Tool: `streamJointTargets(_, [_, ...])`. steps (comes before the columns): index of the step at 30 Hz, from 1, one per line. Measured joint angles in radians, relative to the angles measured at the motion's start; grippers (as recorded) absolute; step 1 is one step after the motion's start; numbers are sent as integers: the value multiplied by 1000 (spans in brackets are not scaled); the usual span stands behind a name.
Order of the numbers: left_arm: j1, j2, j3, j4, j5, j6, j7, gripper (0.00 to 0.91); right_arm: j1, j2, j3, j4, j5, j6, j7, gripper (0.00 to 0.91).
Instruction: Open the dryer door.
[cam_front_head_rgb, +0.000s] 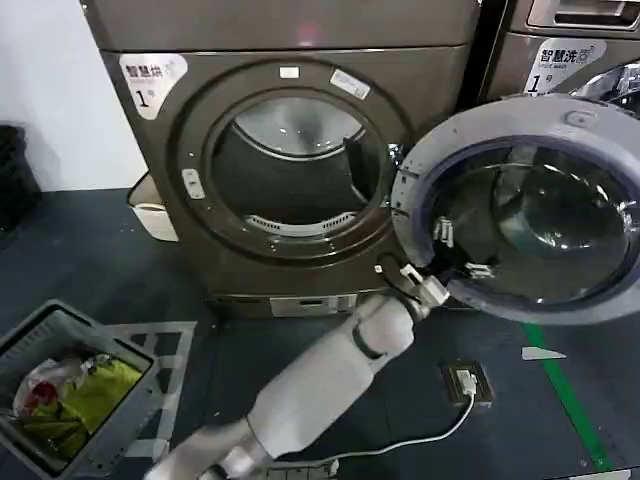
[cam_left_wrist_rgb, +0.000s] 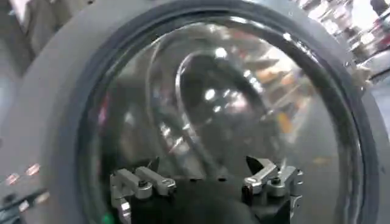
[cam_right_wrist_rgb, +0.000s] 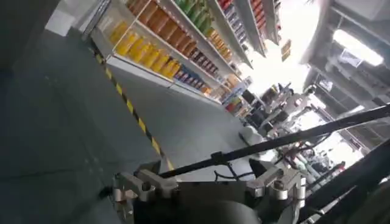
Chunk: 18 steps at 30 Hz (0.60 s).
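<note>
Dryer door (cam_front_head_rgb: 520, 205) swung wide, left tool (cam_front_head_rgb: 455, 255) at its glass.

The door hangs out to the side of the dryer (cam_front_head_rgb: 290, 150), on the side nearer the second machine (cam_front_head_rgb: 565, 50), and the drum opening (cam_front_head_rgb: 295, 165) stands fully exposed, so the opening looks done; what is left, by my judgement, is only to draw the arm back. The left tool sits against the door's lower inner rim, its fingers (cam_left_wrist_rgb: 143, 182) spread wide with nothing between them, the glass bowl (cam_left_wrist_rgb: 213, 109) right before them. The right tool (cam_right_wrist_rgb: 207, 189) is held away from the dryer, its fingers apart and empty, facing store shelves (cam_right_wrist_rgb: 164, 49). On the dark floor (cam_front_head_rgb: 90, 260) before the dryer stands a laundry basket (cam_front_head_rgb: 70, 395) with clothes, and a white cable (cam_front_head_rgb: 420, 440) trails from a floor socket.
</note>
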Motion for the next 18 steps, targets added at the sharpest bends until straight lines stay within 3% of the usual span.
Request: streamJointTargets(18, [5, 0, -5, -14, -20, -3, 11, 907, 1, 2, -7, 20, 5, -15, 0, 907])
